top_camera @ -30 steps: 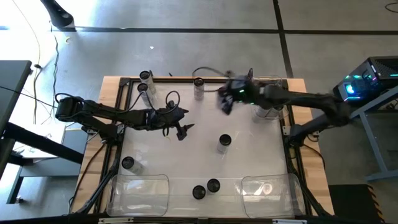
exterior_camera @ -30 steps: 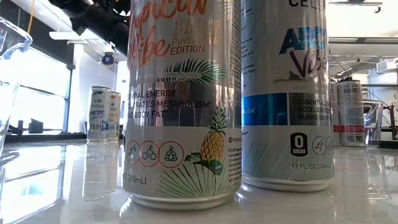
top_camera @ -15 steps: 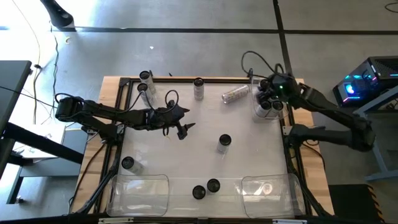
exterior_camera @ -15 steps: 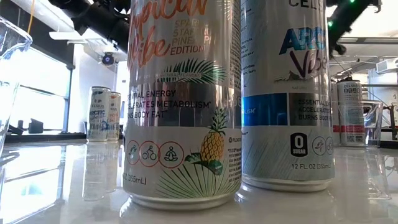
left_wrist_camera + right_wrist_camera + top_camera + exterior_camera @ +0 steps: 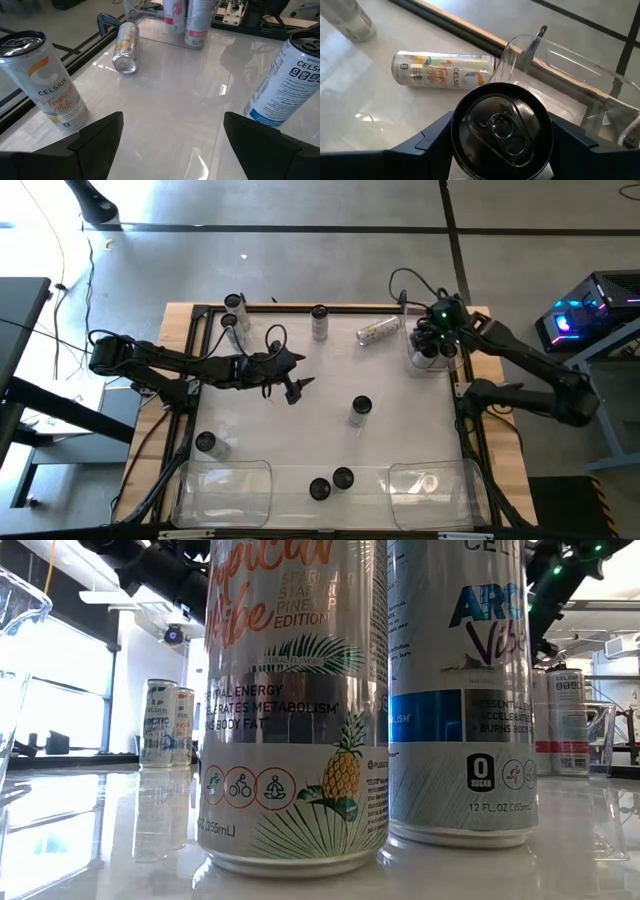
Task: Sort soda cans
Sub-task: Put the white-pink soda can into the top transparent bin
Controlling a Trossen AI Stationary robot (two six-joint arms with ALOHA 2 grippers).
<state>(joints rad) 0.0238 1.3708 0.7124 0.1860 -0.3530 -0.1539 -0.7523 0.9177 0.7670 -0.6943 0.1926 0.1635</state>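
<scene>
Right hand [image 5: 437, 340] over far-right bin [image 5: 436, 362], fingers astride upright can [image 5: 502, 131], left hand [image 5: 292, 387] wide, mid-table.

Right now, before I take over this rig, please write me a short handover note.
Left claw: open, empty, over the table's left half.
Right claw: closed on a can at the far-right bin.
Cans: one tipped can lies by the far edge; loose cans stand upright across the table.
Done: some cans seem placed in the far-right bin; front bins look unused.
Left: recover the tipped can, sort the loose cans.
</scene>
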